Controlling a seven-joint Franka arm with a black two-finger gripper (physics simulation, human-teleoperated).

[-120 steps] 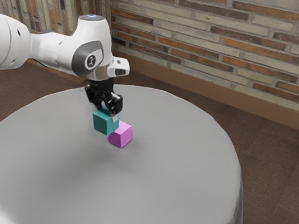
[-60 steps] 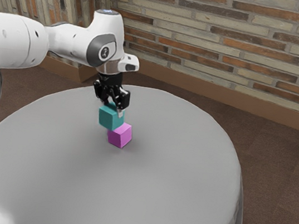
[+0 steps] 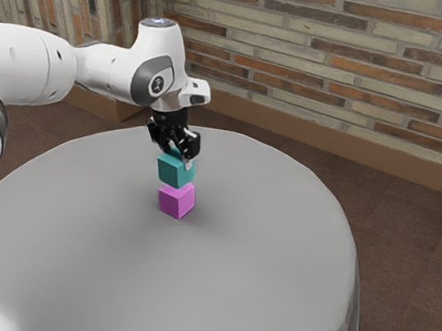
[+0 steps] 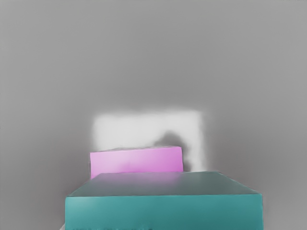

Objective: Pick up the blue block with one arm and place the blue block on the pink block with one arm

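Observation:
The blue block [image 3: 175, 171], teal in colour, hangs in the air with my gripper [image 3: 177, 156] shut on its top. It sits just above the pink block [image 3: 176, 200], which rests on the round grey table [image 3: 211, 289]. A small gap seems to separate the two blocks. In the wrist view the blue block [image 4: 163, 201] is large right under my hand, and the pink block [image 4: 136, 160] shows beyond it on the table.
The table's edge curves round on all sides, with brown floor [image 3: 415, 261] beyond it. A brick wall [image 3: 330, 49] stands behind. My white arm [image 3: 53, 65] comes in from the exterior view's left.
My gripper has lifted the blue block off the table beside the pink block and carried it toward the exterior view's right, over the pink block.

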